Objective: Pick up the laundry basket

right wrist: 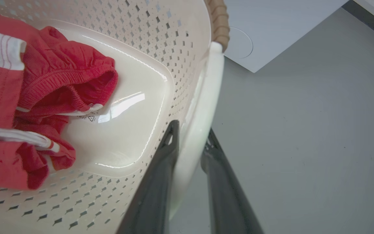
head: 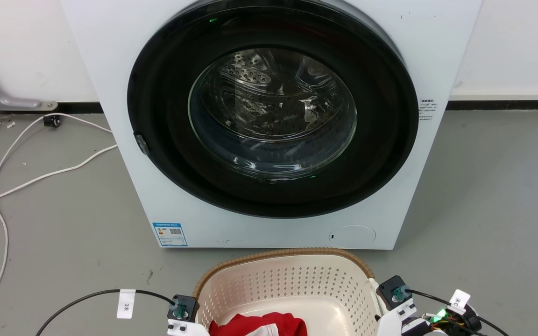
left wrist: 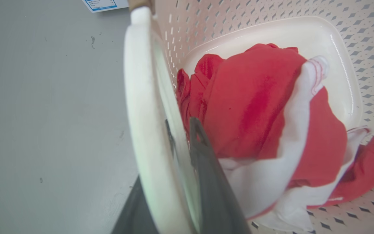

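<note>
A white cable point(head: 40, 177) trails over the grey floor point(head: 63, 233) at left; a white washing machine point(head: 269, 224) stands against the wall point(head: 512, 46). Just before it is the laundry basket point(head: 287, 280), left end effector point(left wrist: 180, 130) pinching its left handle point(left wrist: 141, 97), right end effector point(right wrist: 192, 130) pinching its right handle point(right wrist: 203, 107).

Laundry basket point(head: 292, 284): cream plastic, perforated walls, glossy smooth bottom; rim point(head: 292, 253) brown, woven-look. Inside it, garment point(left wrist: 261, 107) of soft matt red and white cloth. Behind it, washing machine point(head: 259, 228): smooth white casing, glossy dark door, shiny perforated metal drum point(head: 250, 65). Beneath it, floor point(head: 63, 233): matt grey, scuffed.
</note>
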### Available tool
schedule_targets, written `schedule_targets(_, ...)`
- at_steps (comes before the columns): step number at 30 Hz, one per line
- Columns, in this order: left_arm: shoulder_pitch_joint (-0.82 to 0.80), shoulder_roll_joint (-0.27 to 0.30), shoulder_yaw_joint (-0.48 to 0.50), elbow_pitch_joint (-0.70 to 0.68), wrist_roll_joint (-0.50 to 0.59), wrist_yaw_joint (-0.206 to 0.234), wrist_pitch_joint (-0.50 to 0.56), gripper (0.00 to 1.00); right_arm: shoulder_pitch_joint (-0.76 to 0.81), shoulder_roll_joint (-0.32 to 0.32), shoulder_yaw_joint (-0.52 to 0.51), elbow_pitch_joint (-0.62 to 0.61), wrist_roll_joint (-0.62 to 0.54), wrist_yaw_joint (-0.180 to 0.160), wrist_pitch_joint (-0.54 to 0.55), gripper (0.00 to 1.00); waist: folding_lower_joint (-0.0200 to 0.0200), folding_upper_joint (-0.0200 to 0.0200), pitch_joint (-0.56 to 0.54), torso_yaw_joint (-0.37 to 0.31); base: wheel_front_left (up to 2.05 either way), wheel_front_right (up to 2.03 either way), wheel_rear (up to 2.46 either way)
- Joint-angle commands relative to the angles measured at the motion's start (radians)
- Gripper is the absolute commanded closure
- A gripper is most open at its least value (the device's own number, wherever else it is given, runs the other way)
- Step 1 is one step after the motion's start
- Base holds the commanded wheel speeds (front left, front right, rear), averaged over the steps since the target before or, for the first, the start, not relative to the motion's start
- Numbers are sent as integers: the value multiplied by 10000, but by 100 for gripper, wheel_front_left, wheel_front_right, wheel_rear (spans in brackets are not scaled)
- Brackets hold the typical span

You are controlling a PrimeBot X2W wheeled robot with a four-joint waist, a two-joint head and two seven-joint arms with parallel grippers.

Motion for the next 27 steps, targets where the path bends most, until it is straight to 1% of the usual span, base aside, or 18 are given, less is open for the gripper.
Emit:
schedule_targets(1, 82, -177, -140, -78, 9, -190, -97, 100, -151, 154, 166, -60, -27, 31, -41, 100, 1, -1, 0, -20, 0, 0, 0)
schedule_targets(27, -31, -161, -483, 81, -426, -191, -215, 100, -304, 135, 430, 195, 269, 30, 46, 100, 1, -1, 58, -125, 0, 0, 0)
